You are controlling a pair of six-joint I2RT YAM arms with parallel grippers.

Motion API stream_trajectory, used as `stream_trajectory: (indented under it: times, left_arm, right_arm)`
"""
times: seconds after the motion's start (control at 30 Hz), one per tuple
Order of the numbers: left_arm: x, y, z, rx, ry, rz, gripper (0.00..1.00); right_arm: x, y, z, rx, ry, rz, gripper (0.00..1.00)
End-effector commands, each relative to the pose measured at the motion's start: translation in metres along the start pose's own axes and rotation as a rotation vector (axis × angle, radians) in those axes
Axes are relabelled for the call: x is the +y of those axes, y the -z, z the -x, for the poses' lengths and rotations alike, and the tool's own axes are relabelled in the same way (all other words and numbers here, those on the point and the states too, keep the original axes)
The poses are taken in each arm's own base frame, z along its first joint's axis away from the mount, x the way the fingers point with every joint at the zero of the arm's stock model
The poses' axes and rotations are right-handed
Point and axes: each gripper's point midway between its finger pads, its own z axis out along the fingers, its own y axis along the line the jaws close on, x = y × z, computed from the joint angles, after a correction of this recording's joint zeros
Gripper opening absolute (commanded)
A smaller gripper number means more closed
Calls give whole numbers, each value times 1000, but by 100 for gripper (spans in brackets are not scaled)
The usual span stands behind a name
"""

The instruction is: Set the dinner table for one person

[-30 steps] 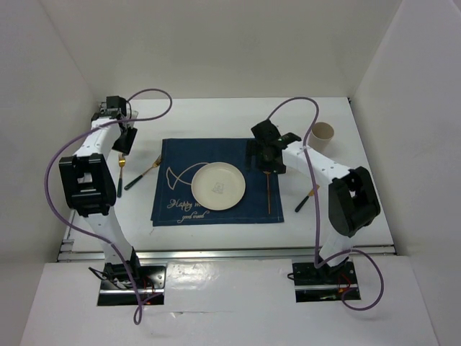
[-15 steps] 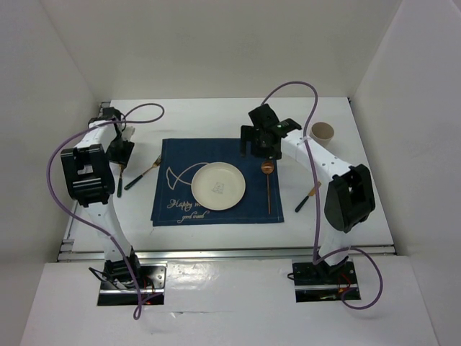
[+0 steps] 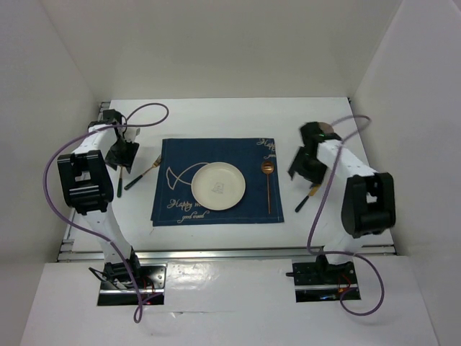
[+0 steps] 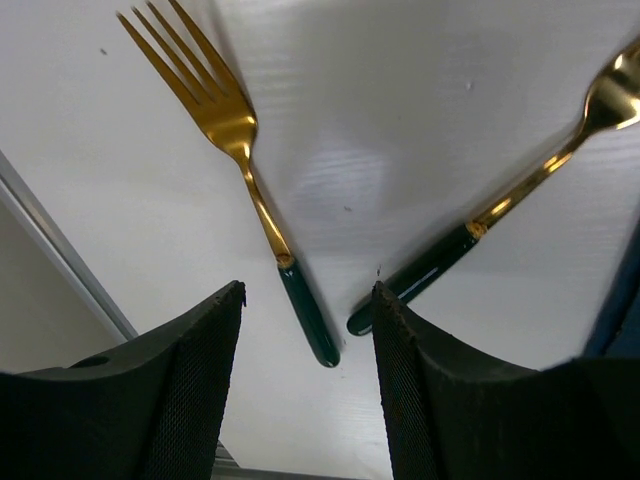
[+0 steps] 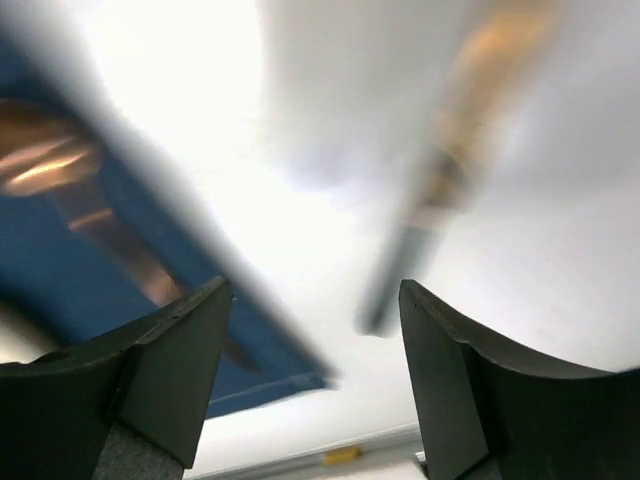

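One large white rectangular tabletop (image 3: pixel 216 119). On it, one navy blue cloth placemat with a white fish outline (image 3: pixel 180 205), one round white plate (image 3: pixel 217 187) and one copper-coloured long-handled spoon (image 3: pixel 268 189). Three gold utensils with dark handles: one four-tined fork (image 4: pixel 240 140), one second utensil (image 4: pixel 490 215) whose head is cut off at the frame edge, and one third utensil (image 3: pixel 306 200) too small to identify. One tan cup (image 3: pixel 328 129), partly hidden.

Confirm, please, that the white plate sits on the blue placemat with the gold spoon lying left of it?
Not quite: the gold spoon lies right of the white plate, not left. Both are on the blue placemat, as the top external view shows.
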Motion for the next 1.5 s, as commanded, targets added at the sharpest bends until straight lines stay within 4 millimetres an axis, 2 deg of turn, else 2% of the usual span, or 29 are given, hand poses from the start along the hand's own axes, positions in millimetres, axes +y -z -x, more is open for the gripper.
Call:
stream_trajectory:
  times: [0.0,0.03,0.1,0.27,0.43,0.57,0.8,0.87,1.0,1.03,1.1,1.13,1.17,1.2,1.27,1.3,1.33,1.37,1.4,1.43,1.47]
  left_arm:
    - [-9,17,-7,-30,26,-33,61]
    - [-10,18,-9,-28,26,-34,61]
    - [-15,19,-11,-32,35,-54,61]
    - [-17,17,-14,-20,25,-48,61]
    - [-14,18,-15,-21,26,-27,61]
    - [-14,16,-13,-21,35,-28,61]
    - [-17,14,-16,-7,34,-42,61]
    - [-16,14,-16,-4,34,-34,61]
    - [-14,15,-19,-1,25,-25,61]
    - [-16,13,-22,8,24,-28,61]
    - [-13,16,-19,-7,25,-13,61]
    - [-13,16,-19,-7,25,-13,61]
    - [-13,16,-19,-7,25,-13,61]
    - [-13,13,-20,2,25,-16,61]
    - [-16,13,-22,8,24,-28,61]
    - [-14,15,-19,-1,25,-25,61]
    - [-14,15,-19,-1,25,-25,61]
    - [-14,15,-19,-1,25,-25,61]
    - [-14,15,-19,-1,25,-25,61]
    - [-14,15,-19,-1,25,-25,61]
    - [-14,15,-19,-1,25,-25,61]
  right_arm:
    - [-63,17,2,-19,-261,20,75]
    - [-73,10,-8,-1,-285,13,74]
    - [-78,4,-9,7,-297,22,72]
    - [-72,-15,-20,86,-259,40,65]
    - [-75,-19,-27,81,-259,43,65]
    - [-74,-35,-36,133,-258,29,64]
    - [-49,-52,-43,160,-181,39,57]
    - [-50,-61,-51,189,-174,7,56]
    - [-62,-67,-61,200,-204,-63,46]
    - [-67,-66,-65,199,-202,-76,43]
    - [-70,-67,-65,185,-192,-85,29]
    - [-73,-67,-64,177,-191,-97,21]
    - [-76,-67,-65,180,-174,-109,3]
    - [-77,-66,-68,191,-141,-125,0]
    - [-82,-61,-57,144,-98,-186,0]
    - [-80,-55,-61,142,-52,-219,0]
    - [-78,-48,-47,92,-28,-251,0]
    - [-72,-38,-39,53,-5,-248,0]
    - [-59,-30,-44,43,65,-253,0]
    - [-45,-16,-30,-26,86,-246,0]
    - [-36,-9,-29,-51,122,-246,0]
